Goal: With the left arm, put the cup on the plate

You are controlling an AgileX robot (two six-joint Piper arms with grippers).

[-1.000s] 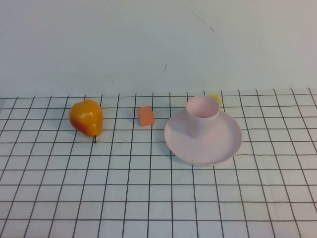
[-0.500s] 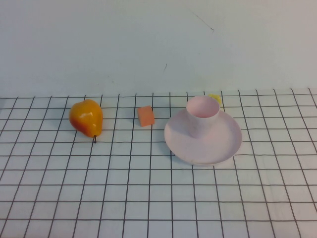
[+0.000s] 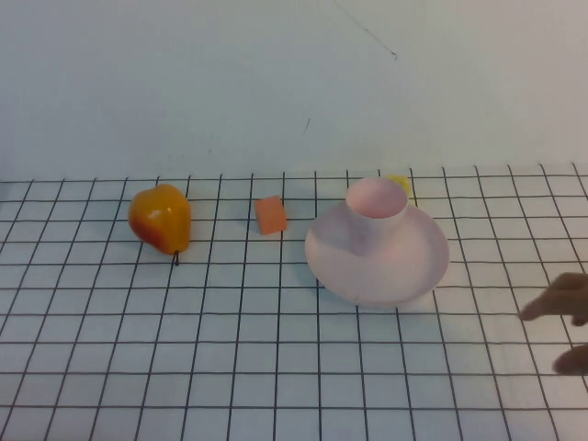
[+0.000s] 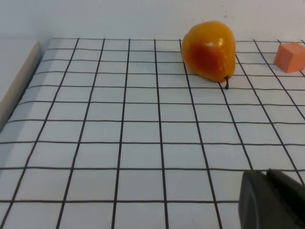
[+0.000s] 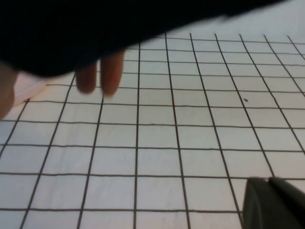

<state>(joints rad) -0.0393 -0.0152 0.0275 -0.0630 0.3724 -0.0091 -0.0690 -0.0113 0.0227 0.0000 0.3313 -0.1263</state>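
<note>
The pale pink cup [image 3: 376, 213] stands upright on the back part of the pale pink plate [image 3: 404, 271], right of the table's middle. Neither arm shows in the high view. In the left wrist view my left gripper [image 4: 266, 173] is low over the bare grid cloth, its fingers pressed together and empty, well short of the pear [image 4: 208, 50]. In the right wrist view my right gripper [image 5: 268, 180] is also shut and empty over the grid cloth. The cup does not show in either wrist view; the plate's edge shows at the left of the right one.
An orange-yellow pear [image 3: 161, 219] lies at the left, and an orange cube [image 3: 270, 215] sits between it and the plate. A small yellow thing [image 3: 398, 182] peeks out behind the cup. A bare human hand [image 3: 562, 308] reaches in at the right edge; its fingers also show in the right wrist view [image 5: 100, 71].
A human hand has come in from the right edge of the table. Cup, plate, pear and cube have not moved.
</note>
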